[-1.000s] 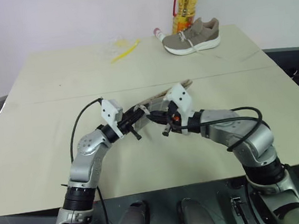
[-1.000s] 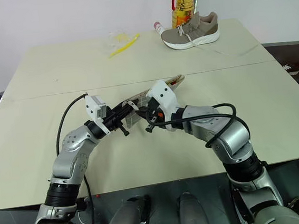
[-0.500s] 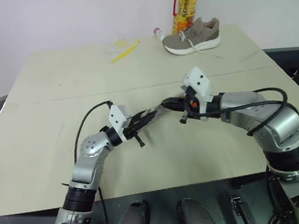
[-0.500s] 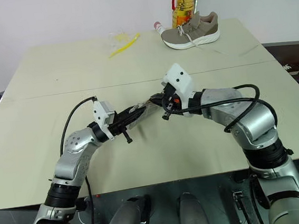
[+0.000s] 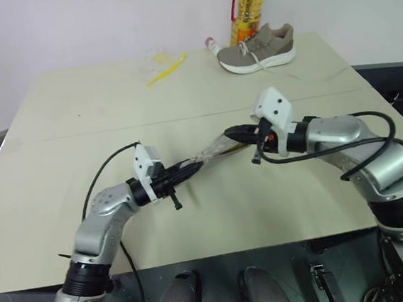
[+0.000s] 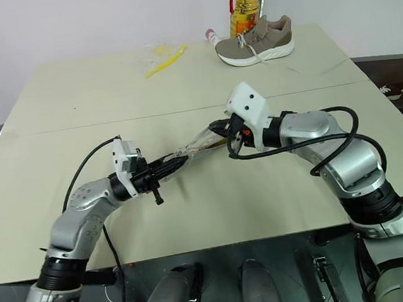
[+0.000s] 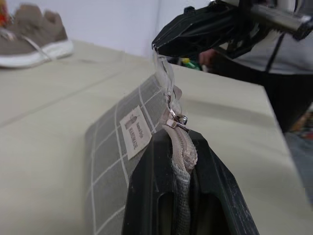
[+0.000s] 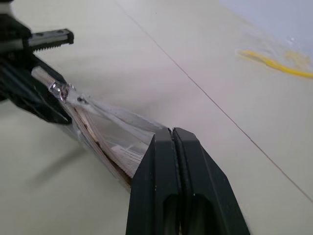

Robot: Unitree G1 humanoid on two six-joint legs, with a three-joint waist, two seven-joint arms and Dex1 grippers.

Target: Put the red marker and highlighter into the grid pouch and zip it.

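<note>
left gripper (image 5: 189, 169): closed on one end of the grid pouch (image 7: 128, 142). Wrist view shows the fingers (image 7: 146, 181) clamped over the zip end, w/ the slider just past the tips.
pouch: held up off the table (image 5: 62, 114), stretched btwn both grippers. White label faces out on the grey grid side.
long axis: runs from low on the left to higher on the right, roughly in line w/ both grippers, which point at each other.
zip cord (image 7: 164, 81): clear strip from the slider up to the right tips; looks taut.
right gripper (image 5: 232, 132): closed, pinching the cord/upper pouch edge. Exactly which it has I can't tell.
key relation: slider sits right at the left fingers, so my read is the zip is at or near its end stop; any more pull has to go along the pouch axis, away from the left grip. Left is the anchor, right is the puller.
red-capped marker: on the table, just left of the shoe. highlighter: not visible on the table; likely inside, can't confirm.
far edge, L to R: yellow strip (image 5: 165, 70), marker, shoe (image 5: 257, 48) w/ oil bottle (image 5: 248, 9) behind it. All well apart from the pouch.
</note>
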